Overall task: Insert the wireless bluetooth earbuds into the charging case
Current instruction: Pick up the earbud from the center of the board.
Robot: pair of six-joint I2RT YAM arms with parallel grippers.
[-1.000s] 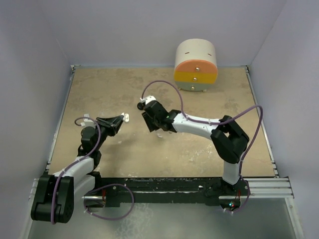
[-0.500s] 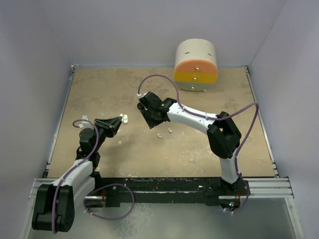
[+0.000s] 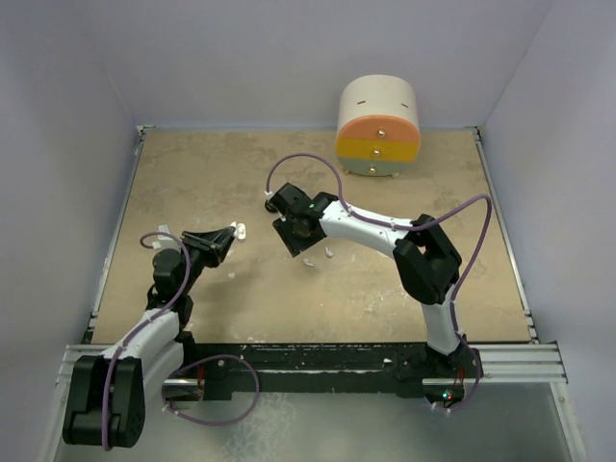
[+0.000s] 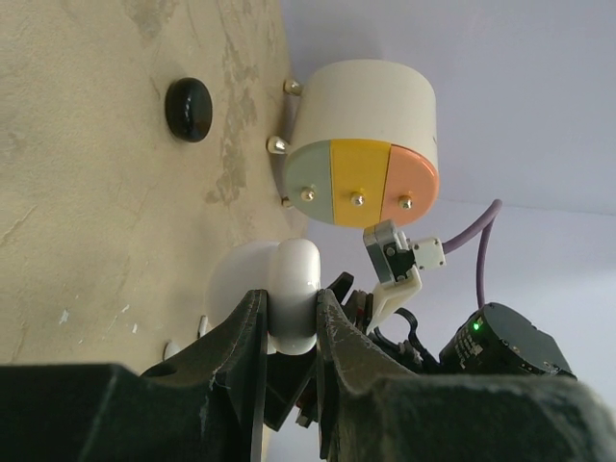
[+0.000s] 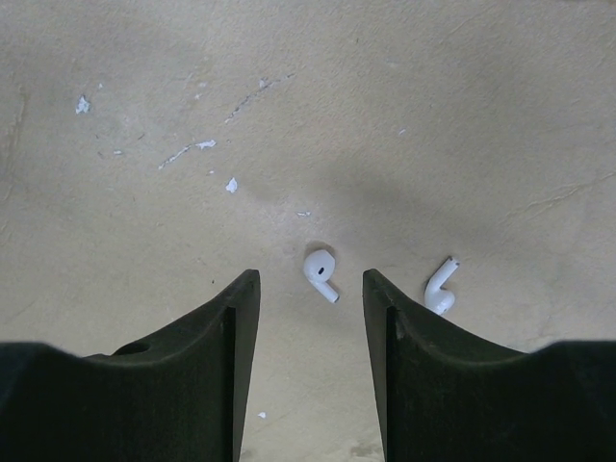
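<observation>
My left gripper (image 4: 287, 306) is shut on the white charging case (image 4: 294, 279) and holds it above the table at the left (image 3: 241, 231). Two white earbuds lie loose on the table. In the right wrist view one earbud (image 5: 320, 270) lies just ahead of the gap between my fingers and the other (image 5: 440, 288) lies outside the right finger. My right gripper (image 5: 310, 281) hangs open over them, touching neither. From above, the right gripper (image 3: 293, 241) is just left of the earbuds (image 3: 310, 260) (image 3: 329, 253).
A round drawer box (image 3: 378, 127) with green, yellow and orange fronts stands at the back right (image 4: 361, 144). A small black rounded object (image 4: 188, 108) lies on the table near the right wrist (image 3: 269, 204). White flecks dot the tan table.
The right arm has swung its wrist back and left, uncovering the second earbud. The left arm still holds the case and has shifted only slightly.
</observation>
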